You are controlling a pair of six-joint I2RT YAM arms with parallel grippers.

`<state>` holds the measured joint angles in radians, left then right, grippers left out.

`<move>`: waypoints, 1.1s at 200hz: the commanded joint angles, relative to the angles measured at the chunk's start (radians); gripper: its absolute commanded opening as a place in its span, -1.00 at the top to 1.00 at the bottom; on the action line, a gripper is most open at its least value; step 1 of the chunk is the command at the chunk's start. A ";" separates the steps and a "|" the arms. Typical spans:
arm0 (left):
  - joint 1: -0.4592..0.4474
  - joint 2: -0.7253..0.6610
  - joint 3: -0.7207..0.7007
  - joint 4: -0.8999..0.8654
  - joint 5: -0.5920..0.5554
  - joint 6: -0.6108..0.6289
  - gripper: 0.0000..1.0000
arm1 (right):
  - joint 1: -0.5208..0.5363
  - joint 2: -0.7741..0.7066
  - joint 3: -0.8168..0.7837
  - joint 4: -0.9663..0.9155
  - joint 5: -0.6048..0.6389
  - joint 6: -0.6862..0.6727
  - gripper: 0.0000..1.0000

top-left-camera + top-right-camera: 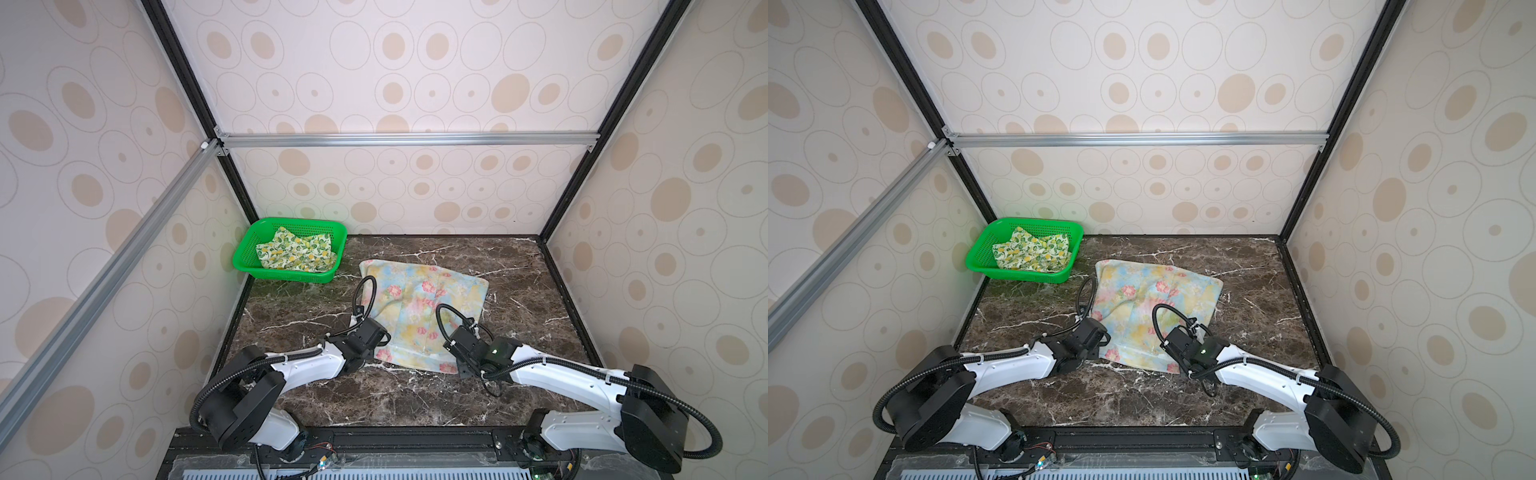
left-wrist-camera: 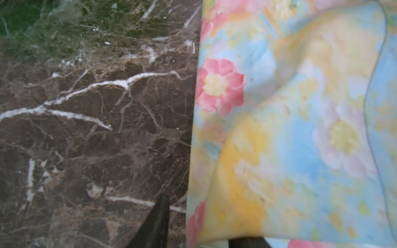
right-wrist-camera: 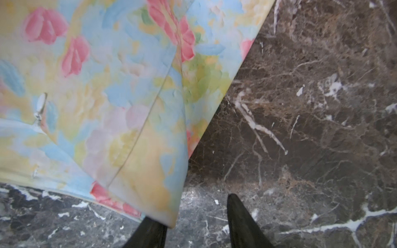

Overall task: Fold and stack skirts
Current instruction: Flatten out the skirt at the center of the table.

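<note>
The pastel blue-yellow skirt with pink flowers (image 1: 424, 299) (image 1: 1154, 297) lies folded over on the dark marble table in both top views. My left gripper (image 1: 376, 338) (image 2: 199, 235) is at its near left edge. It is open, with a fold of the skirt (image 2: 279, 128) draped over one finger. My right gripper (image 1: 459, 347) (image 3: 193, 225) is at the near right corner. It is also open, and a loose corner of the skirt (image 3: 150, 182) rests on one finger. The cream lemon-print skirt (image 1: 295, 251) (image 1: 1032, 251) lies crumpled in the basket.
A green perforated basket (image 1: 245, 259) (image 1: 978, 259) stands in the table's far left corner against the wall. Patterned walls with black frame posts enclose the table (image 1: 415, 399) on three sides. Bare marble shows at the right and near the front edge.
</note>
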<state>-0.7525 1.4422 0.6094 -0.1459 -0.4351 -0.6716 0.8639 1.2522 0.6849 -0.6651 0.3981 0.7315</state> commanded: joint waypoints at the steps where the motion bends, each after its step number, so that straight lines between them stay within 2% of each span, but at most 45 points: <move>1: 0.005 -0.013 -0.010 -0.020 -0.005 -0.024 0.13 | 0.000 0.013 -0.020 0.002 -0.035 0.060 0.04; 41: 0.005 0.006 -0.008 -0.022 -0.011 -0.027 0.34 | 0.008 0.051 -0.022 0.034 -0.063 0.078 0.07; 89: 0.004 0.030 0.017 -0.003 -0.005 -0.015 0.69 | 0.013 0.063 -0.039 0.076 -0.113 0.089 0.49; 100: 0.005 0.039 0.021 -0.002 -0.005 -0.011 0.83 | 0.012 0.056 -0.048 0.087 -0.116 0.091 0.69; 107: 0.005 0.041 0.023 -0.004 -0.006 -0.010 1.00 | 0.013 0.050 -0.052 0.092 -0.118 0.092 0.80; 118: 0.004 0.044 0.029 -0.009 -0.008 -0.008 1.00 | 0.013 0.037 -0.055 0.092 -0.117 0.096 1.00; 155: 0.006 0.021 0.098 -0.071 -0.061 0.018 1.00 | -0.014 -0.027 0.005 0.048 -0.063 0.039 1.00; 200: 0.070 -0.031 0.378 -0.202 -0.136 0.109 1.00 | -0.216 -0.092 0.322 -0.063 -0.069 -0.230 1.00; 220: 0.105 -0.060 0.503 -0.227 -0.166 0.147 1.00 | -0.267 -0.098 0.472 -0.106 -0.059 -0.323 1.00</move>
<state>-0.6918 1.4460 0.9749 -0.3061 -0.5106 -0.5919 0.6456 1.1893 1.0107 -0.6849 0.3004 0.5678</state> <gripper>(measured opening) 0.048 0.042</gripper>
